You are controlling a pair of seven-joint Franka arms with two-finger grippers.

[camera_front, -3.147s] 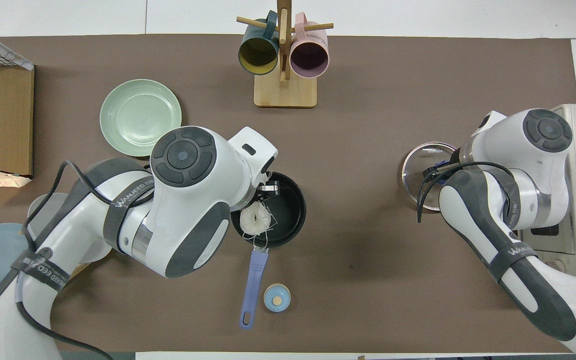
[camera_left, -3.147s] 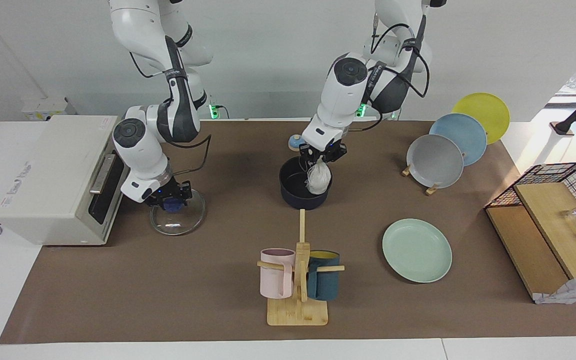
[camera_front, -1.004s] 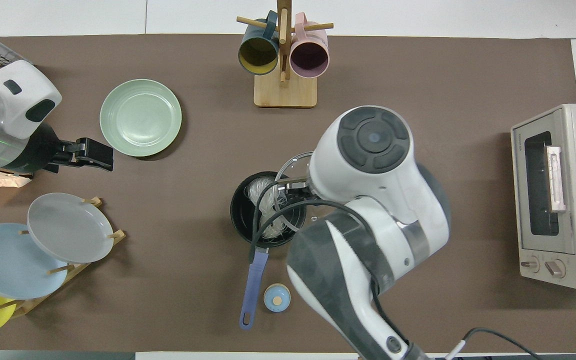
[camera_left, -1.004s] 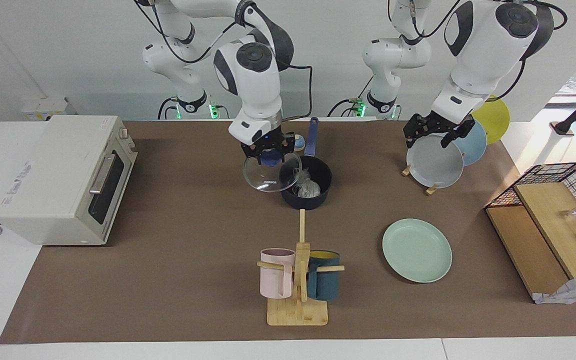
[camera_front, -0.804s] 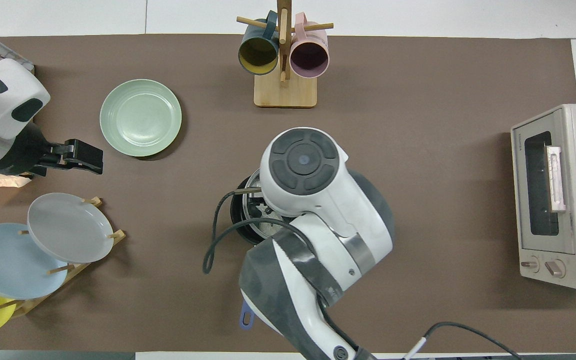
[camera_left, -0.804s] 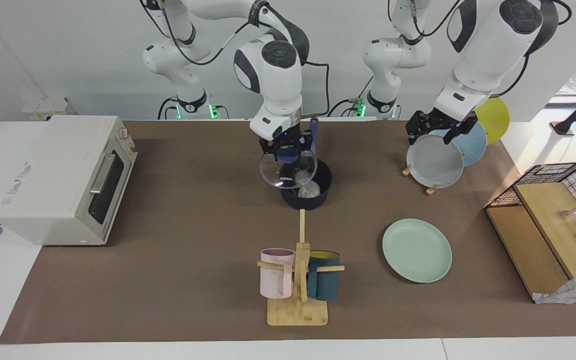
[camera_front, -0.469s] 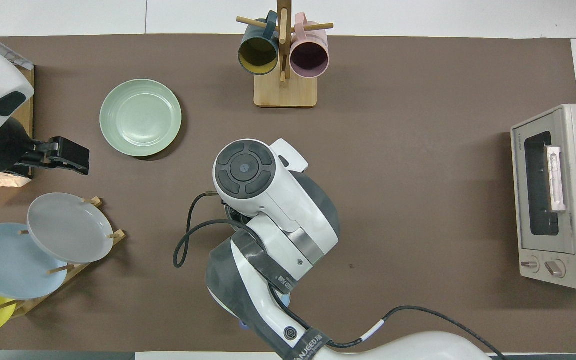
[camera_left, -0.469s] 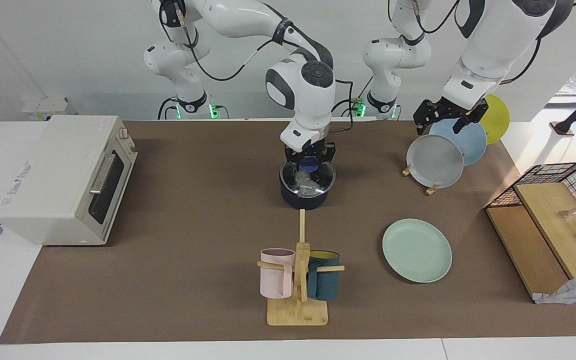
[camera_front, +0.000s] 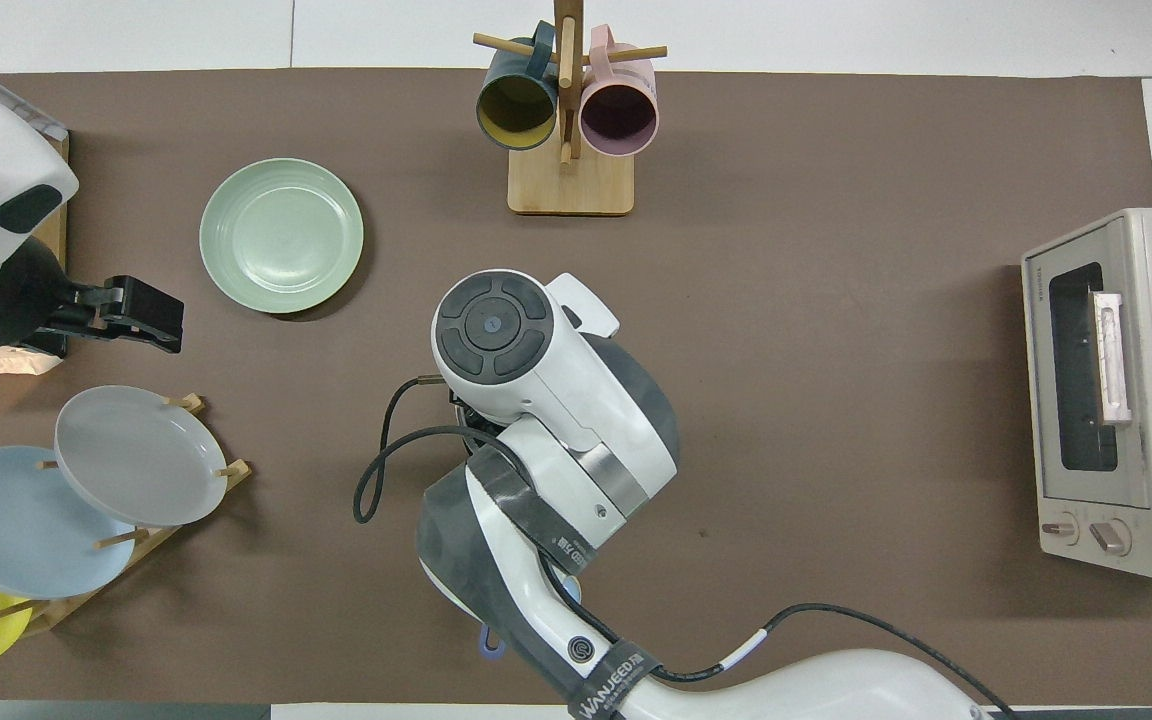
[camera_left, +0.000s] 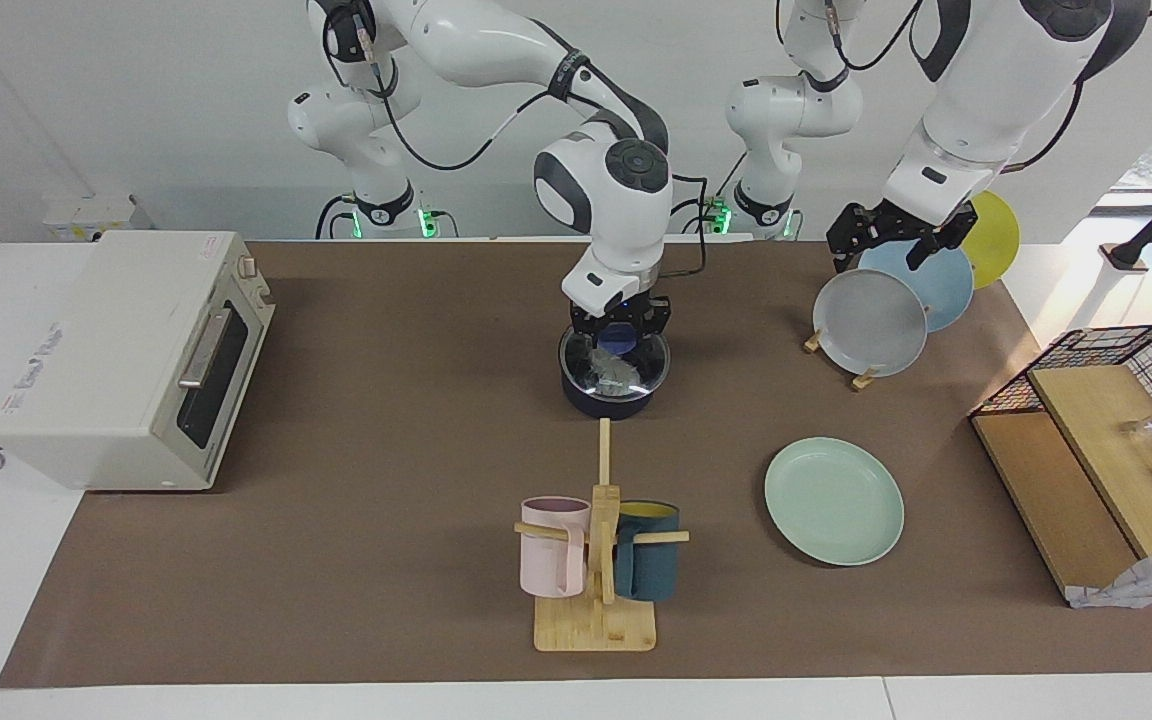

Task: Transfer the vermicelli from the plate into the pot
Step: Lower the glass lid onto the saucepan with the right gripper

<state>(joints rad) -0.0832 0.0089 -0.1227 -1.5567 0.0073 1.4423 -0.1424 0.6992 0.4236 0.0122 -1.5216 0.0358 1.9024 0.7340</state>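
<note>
The navy pot (camera_left: 609,398) stands mid-table. The vermicelli (camera_left: 612,372) lies inside it and shows through a glass lid (camera_left: 636,362) that sits at the pot's rim. My right gripper (camera_left: 619,334) is shut on the lid's blue knob, straight over the pot. In the overhead view the right arm (camera_front: 536,400) hides the pot, lid and vermicelli. The mint-green plate (camera_left: 834,500) (camera_front: 281,235) lies bare, farther from the robots, toward the left arm's end. My left gripper (camera_left: 896,238) (camera_front: 141,312) is open, holds nothing, and hangs over the upright plates.
A rack with grey (camera_left: 869,322), light-blue and yellow upright plates stands at the left arm's end. A wire basket with wooden boards (camera_left: 1106,420) is beside it. A mug tree (camera_left: 596,560) stands farther out than the pot. A toaster oven (camera_left: 126,350) is at the right arm's end.
My left gripper let the vermicelli go into the pot and moved away over the plate rack. My right gripper carried the glass lid from beside the oven and lowered it onto the pot.
</note>
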